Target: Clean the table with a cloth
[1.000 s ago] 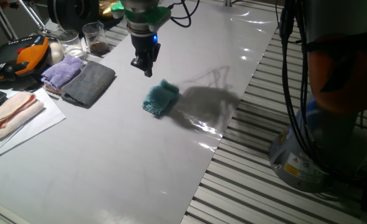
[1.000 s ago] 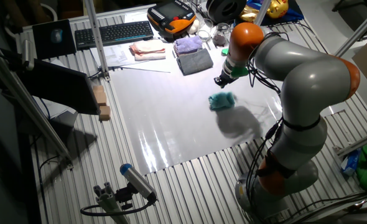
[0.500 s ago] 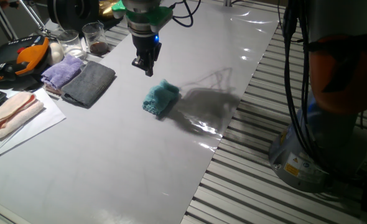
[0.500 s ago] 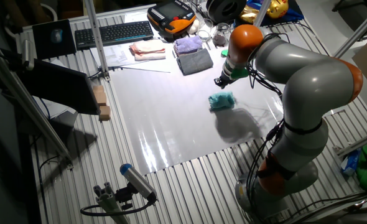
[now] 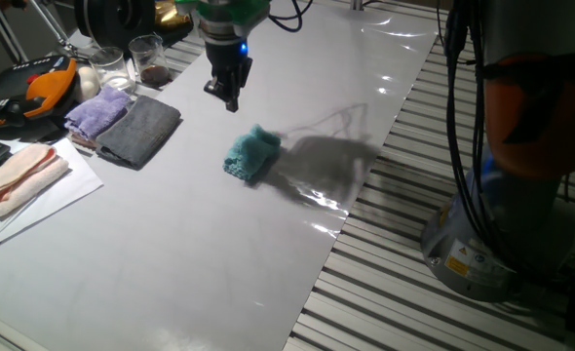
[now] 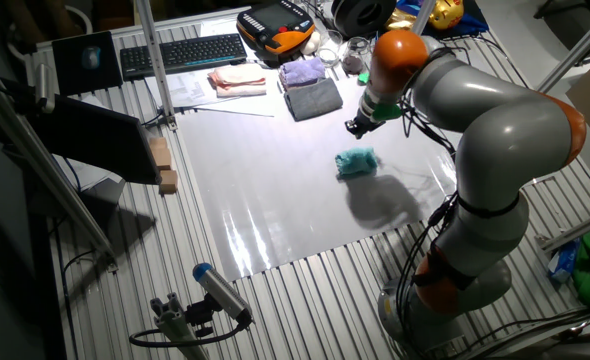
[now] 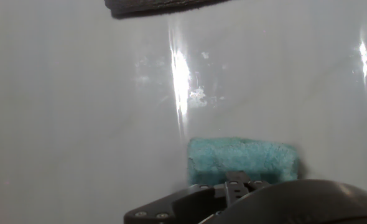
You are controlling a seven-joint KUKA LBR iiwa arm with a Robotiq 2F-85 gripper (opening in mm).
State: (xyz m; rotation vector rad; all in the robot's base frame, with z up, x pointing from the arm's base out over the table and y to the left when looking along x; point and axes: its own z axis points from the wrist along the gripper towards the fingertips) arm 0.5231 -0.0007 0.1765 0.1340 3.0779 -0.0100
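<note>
Cloth is what you want, but start at the left edge of the table [image 5: 171, 253]: a pale pink folded cloth [image 5: 15, 175] lies on a sheet of paper [image 5: 49, 200], then a lilac cloth [image 5: 97, 110] touching a dark grey folded cloth [image 5: 141, 130], with two glasses [image 5: 136, 60] behind them. These spares sit off to the side, likely so the middle of the table is free for wiping.

Moving right, you find the gripper [image 5: 225, 94] hanging high above the table, holding nothing. The fingers look close together, yet you cannot tell from any view whether they are fully together.

About below it lies the teal cloth [image 5: 251, 154], bunched in a small lump, flat on the table and apart from the gripper. In the hand view the teal cloth [image 7: 242, 160] shows at the lower edge, by the fingers, so the hand is about over it, high above.

Your judgement should be that the grasp is not yet made: you must spread the fingers and come down. The fluffy fabric should pinch easily.
</note>
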